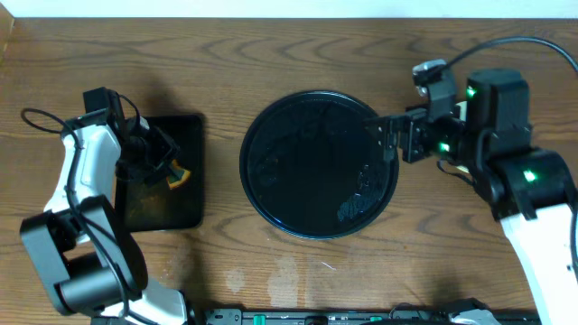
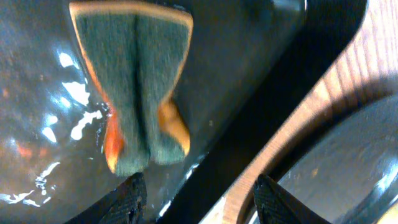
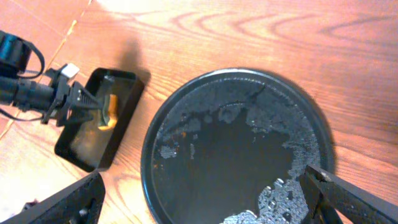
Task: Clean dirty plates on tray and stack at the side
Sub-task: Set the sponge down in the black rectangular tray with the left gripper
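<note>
The left jaws stand partly open with nothing between them. Their dark fingertips (image 2: 132,198) hang just above the small rectangular black tray (image 1: 185,208). Ahead of the tips, nearer one than the other, lies a sponge (image 2: 134,93). Its green scouring face is up, orange shows along its edges, and a crease runs down its middle. It rests on the wet, glossy floor of the small tray. Its near end comes close to one tip, but I cannot tell whether they touch. Out past the other fingertip runs a strip of the wooden table (image 2: 323,106), and beyond that strip is the rim of the big round black tray (image 2: 348,162).

The right jaws are spread wide and hold nothing, with one fingertip (image 3: 65,205) showing at each lower corner of the wrist view. The round tray lies ahead of and below them, spanning the gap between the fingers, and patches and beads of water cover its floor. From overhead, the right jaws hang at the round tray's rim on the side away from the left jaws.

The round tray sits flat on the table between the two pairs of jaws. It is near the small tray but apart from it, with bare wood between them. Across the round tray from the right jaws, the left arm (image 3: 31,93) reaches over the small tray.
</note>
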{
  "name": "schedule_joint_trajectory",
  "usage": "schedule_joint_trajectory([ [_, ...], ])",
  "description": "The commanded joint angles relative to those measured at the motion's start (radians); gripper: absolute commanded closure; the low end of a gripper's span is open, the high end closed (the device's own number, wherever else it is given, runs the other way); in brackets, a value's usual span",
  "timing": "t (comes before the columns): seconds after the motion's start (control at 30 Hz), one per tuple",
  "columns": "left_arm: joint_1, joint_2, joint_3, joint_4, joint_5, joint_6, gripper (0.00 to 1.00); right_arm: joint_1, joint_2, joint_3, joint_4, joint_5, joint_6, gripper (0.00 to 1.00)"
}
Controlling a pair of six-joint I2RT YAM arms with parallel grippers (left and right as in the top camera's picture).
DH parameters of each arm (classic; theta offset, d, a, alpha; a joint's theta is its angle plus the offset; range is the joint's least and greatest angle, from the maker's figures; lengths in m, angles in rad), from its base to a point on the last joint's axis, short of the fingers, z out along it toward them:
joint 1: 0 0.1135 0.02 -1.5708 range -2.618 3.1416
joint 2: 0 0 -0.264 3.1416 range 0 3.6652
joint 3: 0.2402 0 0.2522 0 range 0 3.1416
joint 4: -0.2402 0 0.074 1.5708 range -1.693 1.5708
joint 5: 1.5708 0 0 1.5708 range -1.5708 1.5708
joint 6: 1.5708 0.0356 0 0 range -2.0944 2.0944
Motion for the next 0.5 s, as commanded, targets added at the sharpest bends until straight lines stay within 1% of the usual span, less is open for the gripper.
schedule_joint_trajectory([
  [0.0, 0.0, -0.121, 0.039, -0.021, 0.026, 0.069, 0.43, 0.003, -0.068, -0.003, -0.049, 0.095, 0.007, 0.01],
  [0.13, 0.0, -0.286, 0.039, -0.048, 0.027, 0.088, 0.43, 0.003, -0.132, -0.003, -0.157, 0.167, 0.007, 0.01],
  [0.23, 0.0, -0.418, 0.039, -0.062, 0.026, 0.086, 0.42, 0.003, -0.179, -0.004, -0.222, 0.175, -0.004, 0.01],
  [0.27, 0.0, -0.455, 0.039, -0.065, 0.026, 0.086, 0.35, 0.003, -0.193, -0.005, -0.235, 0.181, -0.004, 0.01],
  [0.3, 0.0, -0.483, 0.039, -0.064, 0.026, 0.086, 0.26, 0.003, -0.205, -0.006, -0.246, 0.19, -0.003, 0.01],
  [0.47, 0.0, -0.591, 0.039, -0.064, 0.023, 0.086, 0.23, 0.003, -0.239, -0.018, -0.25, 0.236, -0.004, 0.01],
])
